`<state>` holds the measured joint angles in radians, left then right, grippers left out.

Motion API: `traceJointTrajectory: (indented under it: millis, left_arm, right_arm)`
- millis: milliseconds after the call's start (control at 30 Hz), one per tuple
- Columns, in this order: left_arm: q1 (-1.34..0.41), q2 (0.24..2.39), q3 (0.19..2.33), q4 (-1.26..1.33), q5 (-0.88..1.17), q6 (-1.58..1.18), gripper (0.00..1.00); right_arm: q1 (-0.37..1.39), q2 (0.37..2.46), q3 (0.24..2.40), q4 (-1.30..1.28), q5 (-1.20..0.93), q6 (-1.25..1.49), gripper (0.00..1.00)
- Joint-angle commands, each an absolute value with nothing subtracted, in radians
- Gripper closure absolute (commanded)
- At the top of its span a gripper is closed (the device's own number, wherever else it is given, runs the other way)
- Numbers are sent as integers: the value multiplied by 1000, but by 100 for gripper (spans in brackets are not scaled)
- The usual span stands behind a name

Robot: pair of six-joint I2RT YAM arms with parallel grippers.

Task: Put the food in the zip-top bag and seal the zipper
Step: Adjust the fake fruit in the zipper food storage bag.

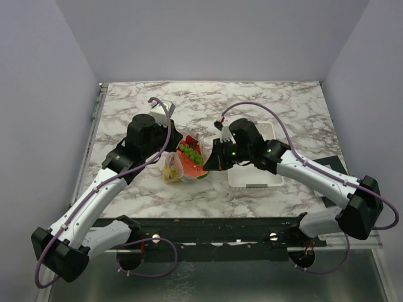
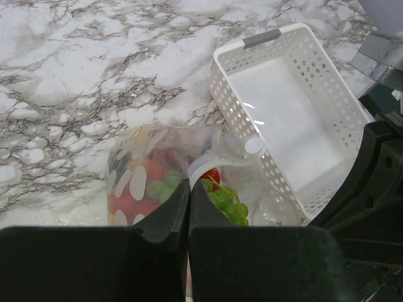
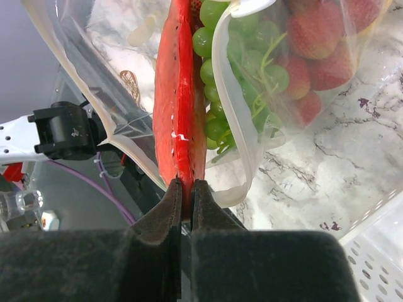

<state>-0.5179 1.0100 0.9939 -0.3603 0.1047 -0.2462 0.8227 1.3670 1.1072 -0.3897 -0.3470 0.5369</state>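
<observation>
Holds the zip-top bag (image 2: 135, 170) upright on the marble bench (image 2: 75, 75), just beside the white basket (image 2: 327, 94), with the left gripper (image 2: 189, 189) pinched together on its mouth edge. Clamps the watermelon slice (image 3: 179, 94) in the right gripper (image 3: 187, 189), between the bag's parted mouth edges, against green grapes (image 3: 239, 63) and strawberries (image 3: 315, 38) inside.

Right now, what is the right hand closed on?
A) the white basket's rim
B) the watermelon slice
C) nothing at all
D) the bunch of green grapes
B: the right wrist view shows the right hand shut on the end of the thin red watermelon slice, which stands at the mouth of the zip-top bag beside the green grapes.
</observation>
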Motion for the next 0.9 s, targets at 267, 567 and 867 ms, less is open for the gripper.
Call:
traceJointTrajectory:
  millis: [267, 567, 867]
  left_arm:
    - [-514, 1003, 1002, -326, 137, -259, 99]
    - [-517, 988, 980, -326, 160, -296, 100]
    - [-556, 953, 932, -309, 181, -351, 100]
  right_arm:
    - [818, 1358, 1165, -372, -281, 618, 99]
    - [818, 1426, 1257, -393, -289, 655, 99]
    - [818, 1454, 1245, -331, -294, 748, 100]
